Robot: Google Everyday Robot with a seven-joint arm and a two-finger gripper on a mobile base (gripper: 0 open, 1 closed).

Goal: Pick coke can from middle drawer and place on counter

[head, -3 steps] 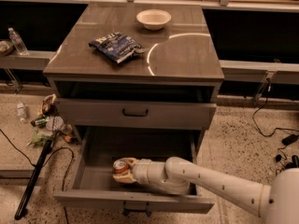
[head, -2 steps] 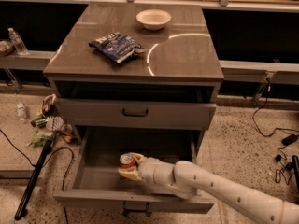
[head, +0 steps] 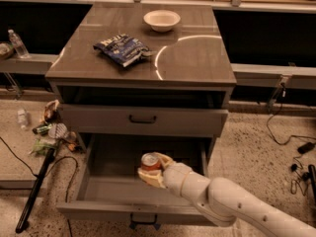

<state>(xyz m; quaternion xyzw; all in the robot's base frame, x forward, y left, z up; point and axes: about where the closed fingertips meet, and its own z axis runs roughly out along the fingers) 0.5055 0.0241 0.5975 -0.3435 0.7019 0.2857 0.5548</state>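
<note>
Middle drawer [head: 108, 181] open; coke can [head: 149, 161] upright inside, near its middle, clamped in end effector [head: 154, 172].

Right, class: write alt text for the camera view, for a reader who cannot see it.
The robot's claw grips a red coke can inside the open middle drawer, its white arm reaching in from the lower right. On the counter above lie a white bowl and a blue snack bag.

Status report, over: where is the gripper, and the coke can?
Gripper inside middle drawer, shut on coke can. Can not yet on counter. Chip bag and bowl sit on counter.
</note>
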